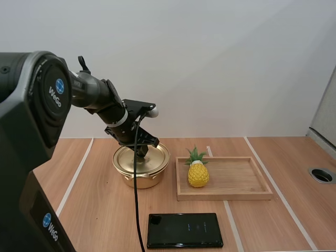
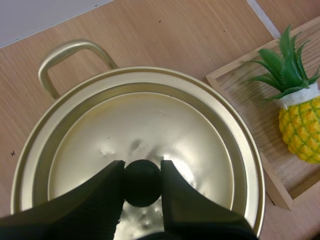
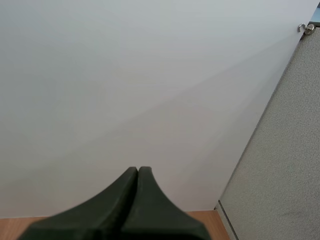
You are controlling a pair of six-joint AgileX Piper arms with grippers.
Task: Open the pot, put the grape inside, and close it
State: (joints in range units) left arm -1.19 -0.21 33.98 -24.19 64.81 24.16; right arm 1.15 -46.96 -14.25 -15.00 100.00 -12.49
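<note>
On the counter (image 1: 262, 220) a tray (image 1: 262, 195) lies just right of the gold pot (image 1: 137, 180), whose lid (image 2: 150, 120) is on, and the fruit in the tray is a pineapple (image 1: 198, 173), not a grape. The lid looks like thin, stiff metal, light but slick, so I judge its small black knob (image 2: 142, 185) the only sound hold, and the left end effector (image 2: 142, 167) pinches that knob between its fingers. The right end effector (image 3: 137, 172) is closed on nothing; the pineapple looks hard and bumpy, best gripped round its yellow body, not its leaves.
</note>
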